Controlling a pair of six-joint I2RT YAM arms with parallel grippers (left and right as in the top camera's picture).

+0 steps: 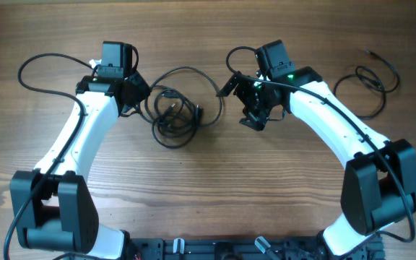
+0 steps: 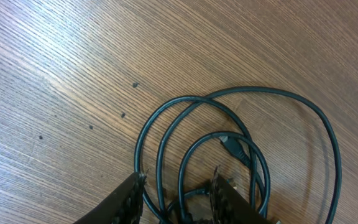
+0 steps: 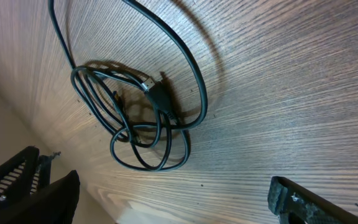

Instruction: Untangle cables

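Wood table [image 1: 215,180]: brown grain fills every view we have.
Cables [image 1: 175,108]: black loops tangled mid-table, between both grippers.
Lone cord [image 1: 370,79]: loose curl at far right, well apart.
Left gripper [image 2: 178,186]: we see jaws part-way apart, hovering above several strands, not pinching.
Right gripper [image 3: 163,180]: we see jaws spread wide, holding nothing, beside the tangle.

The overhead camera looks straight down on the whole table [image 1: 208,180] from far up, while the wrist cameras view, close in from nine and three o'clock, the same cable coil [image 1: 173,110].
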